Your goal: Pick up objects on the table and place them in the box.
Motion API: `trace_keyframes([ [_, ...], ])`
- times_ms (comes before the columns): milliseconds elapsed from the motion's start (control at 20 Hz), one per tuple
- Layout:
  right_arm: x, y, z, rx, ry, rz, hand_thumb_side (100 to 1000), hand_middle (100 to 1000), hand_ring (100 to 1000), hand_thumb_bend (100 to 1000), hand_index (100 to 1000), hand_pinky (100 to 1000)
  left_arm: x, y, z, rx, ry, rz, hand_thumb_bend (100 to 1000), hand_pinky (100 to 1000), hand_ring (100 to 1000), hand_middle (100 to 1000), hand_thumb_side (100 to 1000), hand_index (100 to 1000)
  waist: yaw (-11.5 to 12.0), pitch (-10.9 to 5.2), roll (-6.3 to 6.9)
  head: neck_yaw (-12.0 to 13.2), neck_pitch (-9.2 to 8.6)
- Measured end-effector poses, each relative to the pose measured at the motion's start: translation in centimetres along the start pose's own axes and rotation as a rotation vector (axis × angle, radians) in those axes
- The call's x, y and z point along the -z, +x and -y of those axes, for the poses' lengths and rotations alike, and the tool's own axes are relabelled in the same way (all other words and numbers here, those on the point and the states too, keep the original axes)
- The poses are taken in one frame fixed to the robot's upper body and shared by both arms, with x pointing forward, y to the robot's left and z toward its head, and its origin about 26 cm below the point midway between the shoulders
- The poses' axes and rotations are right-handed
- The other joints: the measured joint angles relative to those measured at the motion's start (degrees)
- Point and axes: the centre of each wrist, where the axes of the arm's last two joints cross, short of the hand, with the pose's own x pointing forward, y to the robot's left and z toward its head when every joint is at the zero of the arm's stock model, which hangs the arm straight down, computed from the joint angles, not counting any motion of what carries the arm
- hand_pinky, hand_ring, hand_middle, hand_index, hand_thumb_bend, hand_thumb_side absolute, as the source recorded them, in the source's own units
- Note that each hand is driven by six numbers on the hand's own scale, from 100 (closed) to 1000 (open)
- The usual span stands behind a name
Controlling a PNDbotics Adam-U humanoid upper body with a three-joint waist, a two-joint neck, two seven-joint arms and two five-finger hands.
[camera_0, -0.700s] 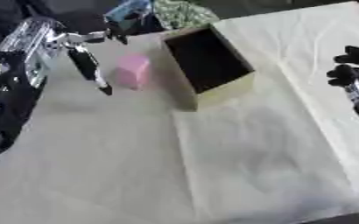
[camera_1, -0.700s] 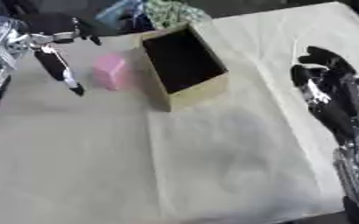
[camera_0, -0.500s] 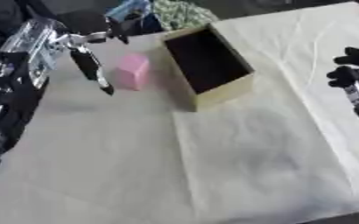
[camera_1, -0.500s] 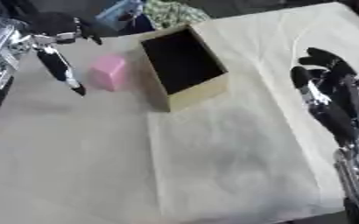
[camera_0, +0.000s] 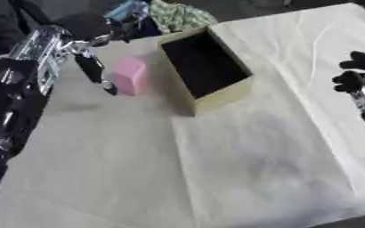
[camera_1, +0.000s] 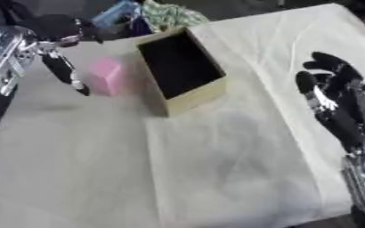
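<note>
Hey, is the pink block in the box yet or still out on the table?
Out. The pink block stands on the table left of the box, whose dark inside shows nothing; the left hand's fingers are beside it.

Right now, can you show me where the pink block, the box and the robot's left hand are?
pink block (camera_0: 129, 75): left eye view, its front face.
box (camera_0: 221, 99): left eye view, its tan outer wall.
left hand (camera_0: 92, 69): left eye view, a dark finger beside the block.

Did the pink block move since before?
No. The pink block sits the same way beside the left wall of the box as in the earlier pictures, with the left hand at its other side.
</note>
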Motion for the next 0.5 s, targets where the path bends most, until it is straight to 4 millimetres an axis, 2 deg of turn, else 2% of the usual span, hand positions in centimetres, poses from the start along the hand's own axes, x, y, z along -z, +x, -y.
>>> trace_keyframes([
  [500, 0.38, 0.26, -0.16, 0.008, 0.014, 0.016, 629, 721, 668, 482, 858, 655, -0.09, -0.52, 0.66, 0.010, 0.039, -0.040, 930, 858, 801, 774, 339, 842, -2.03, 1.18, 0.55, 0.99, -0.55],
])
